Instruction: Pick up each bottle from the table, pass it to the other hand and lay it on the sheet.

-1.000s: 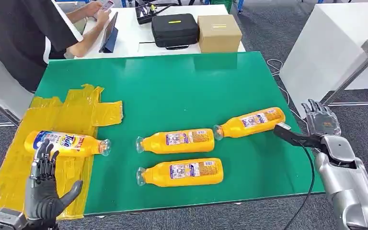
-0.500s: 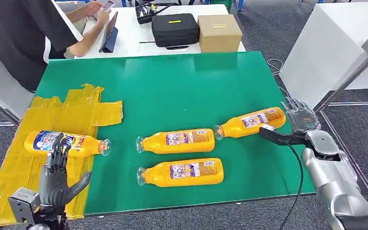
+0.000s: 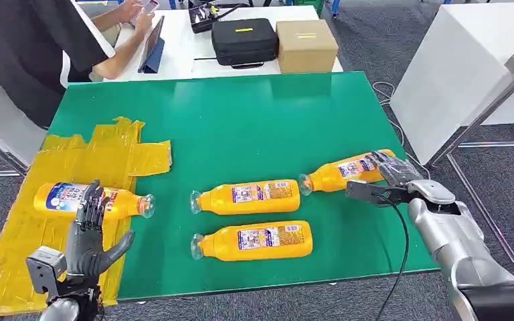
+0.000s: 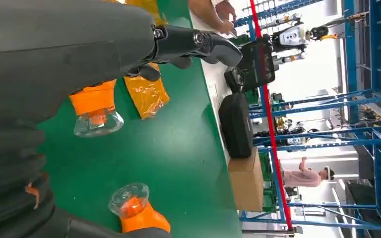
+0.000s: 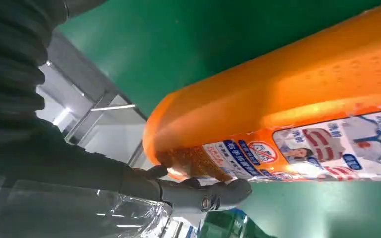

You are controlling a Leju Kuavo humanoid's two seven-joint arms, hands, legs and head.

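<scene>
From the head view, three orange bottles lie on the green table (image 3: 254, 114) and a fourth, the sheet bottle (image 3: 94, 199), already rests on the yellow sheet (image 3: 100, 160). The right hand (image 3: 388, 175) is at the base end of the far-right bottle (image 3: 349, 170), the wrist's camera bracket pointing toward the middle bottle (image 3: 246, 196); the near bottle (image 3: 253, 241) lies apart. The main risk, as I judge it, is that a grasp so close to the base lets the bottle swing or roll toward the table edge, or knocks its cap into the middle bottle. The left hand (image 3: 90, 241) is raised upright over the sheet's near side, fingers spread and holding nothing. In the left wrist view, that hand's fingers (image 4: 198, 42) are extended above the table, two clear caps beyond them. In the right wrist view, the far-right bottle sits just past the thumb (image 5: 198, 193); the hand looks unclosed, with no finger around the bottle.
</scene>
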